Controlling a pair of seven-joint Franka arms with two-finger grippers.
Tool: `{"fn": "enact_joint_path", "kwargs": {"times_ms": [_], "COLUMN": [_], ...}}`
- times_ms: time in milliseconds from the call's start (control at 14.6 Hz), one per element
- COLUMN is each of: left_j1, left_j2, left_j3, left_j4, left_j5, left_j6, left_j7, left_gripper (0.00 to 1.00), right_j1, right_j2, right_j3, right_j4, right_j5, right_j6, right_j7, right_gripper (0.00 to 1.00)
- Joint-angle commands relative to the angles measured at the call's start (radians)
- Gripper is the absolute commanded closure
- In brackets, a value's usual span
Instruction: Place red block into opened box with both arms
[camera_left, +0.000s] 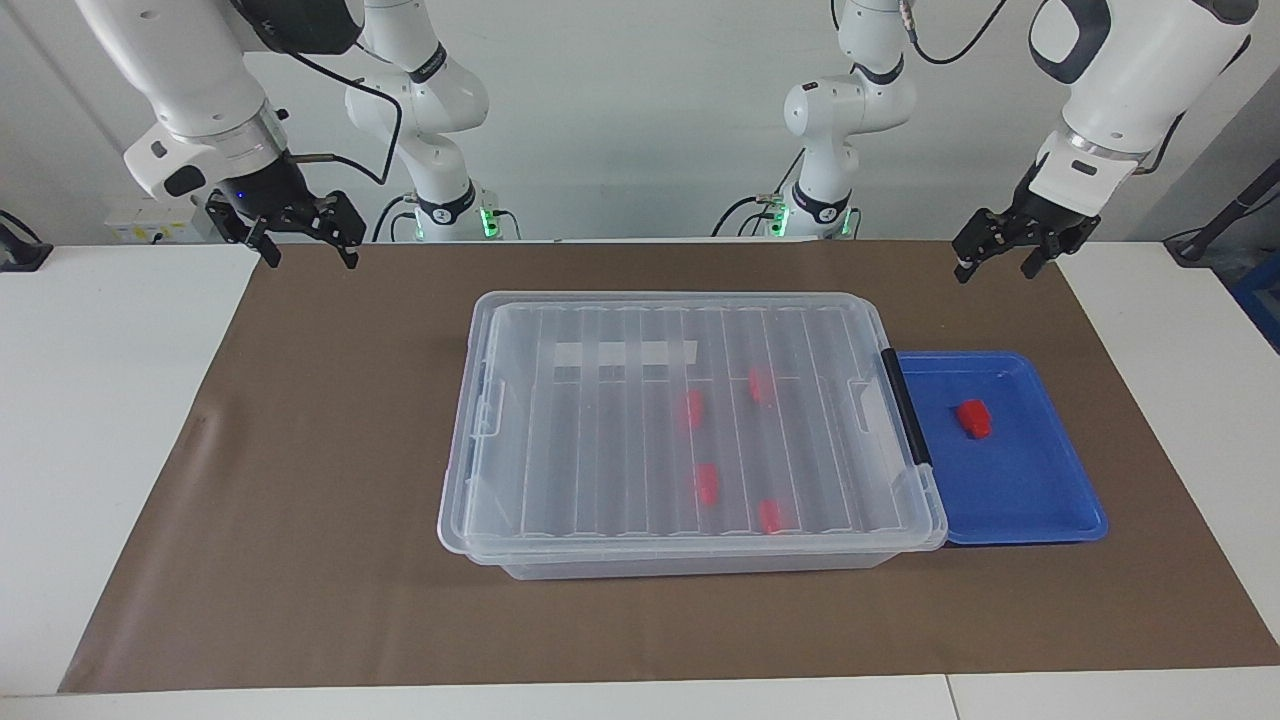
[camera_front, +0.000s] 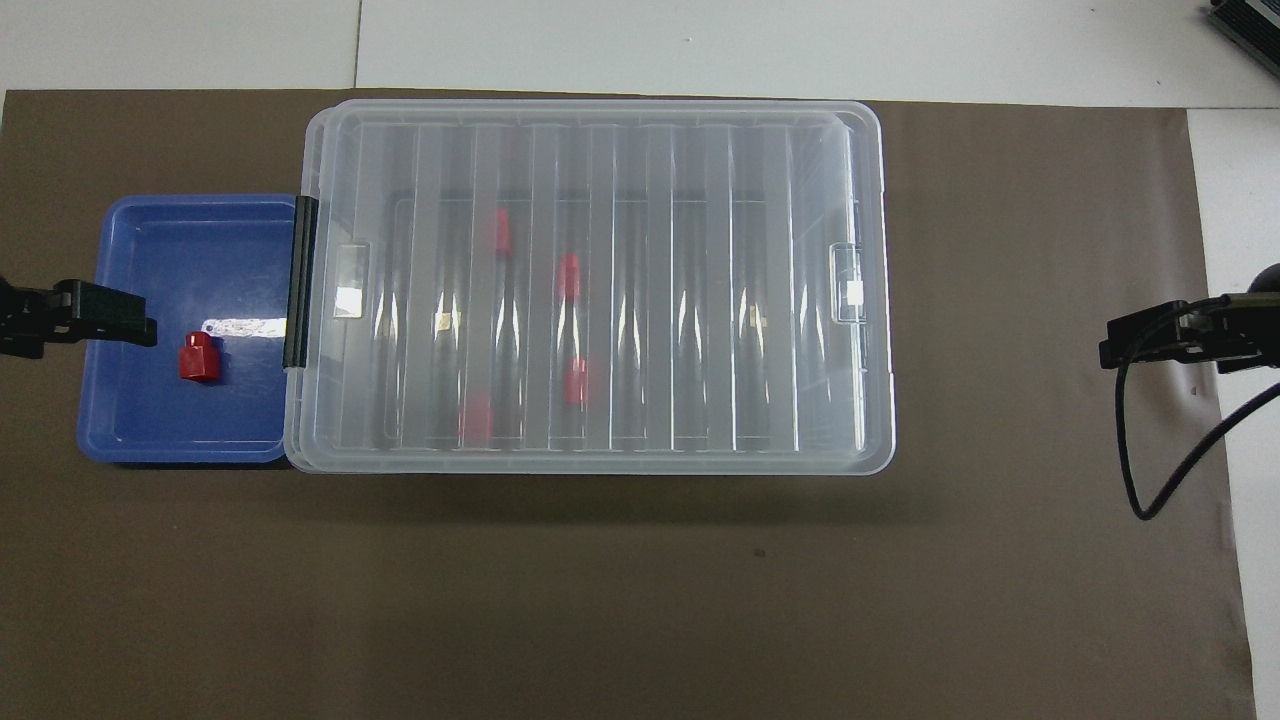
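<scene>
Red block (camera_left: 974, 417) lies in blue tray (camera_left: 1040, 500) beside lidded box (camera_left: 690, 420).

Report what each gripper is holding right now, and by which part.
Nothing is held. The left gripper and the right gripper both hang open and empty above the mat. The red block lies untouched in the blue tray; the box is lidded.

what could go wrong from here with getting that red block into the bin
1. The lid sits flat on the box, so no block can go in until an arm lifts it; a one-sided lift by the black handle might drag the whole box.
2. The red block is small, lying loose in the blue tray; a slightly off pinch by the open left gripper could push it away.
3. The right gripper, also open, waits over the mat's right edge.
</scene>
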Motion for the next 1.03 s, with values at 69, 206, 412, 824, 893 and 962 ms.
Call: {"fn": "enact_joint_path", "kwargs": {"times_ms": [69, 206, 412, 824, 893, 962], "left_j1": [0.000, 0.000, 0.000, 0.000, 0.000, 0.000], "left_j2": [-0.033, -0.033, -0.033, -0.035, -0.035, -0.035], "left_j3": [0.005, 0.005, 0.005, 0.005, 0.005, 0.005], "left_j4": [-0.043, -0.043, -0.043, -0.046, -0.049, -0.051], "left_j5": [0.000, 0.000, 0.000, 0.000, 0.000, 0.000], "left_j6": [0.027, 0.027, 0.030, 0.030, 0.030, 0.031], "left_j7": [-0.008, -0.008, -0.008, -0.008, -0.008, -0.008], "left_gripper": [0.00, 0.00, 0.00, 0.00, 0.00, 0.00], "right_j1": [-0.009, -0.009, 0.002, 0.118, 0.129, 0.140], "right_j2": [-0.021, -0.021, -0.001, 0.118, 0.146, 0.170], "right_j3": [0.004, 0.006, 0.008, 0.018, 0.018, 0.020], "right_j4": [-0.024, -0.027, -0.053, -0.113, -0.113, -0.113], "right_j5": [0.003, 0.014, 0.020, 0.078, 0.081, 0.083], "right_j6": [0.022, 0.050, 0.157, 0.428, 0.462, 0.494], "right_j7": [0.015, 0.018, 0.059, 0.071, 0.071, 0.073], "right_gripper": [0.00, 0.00, 0.00, 0.00, 0.00, 0.00]}}
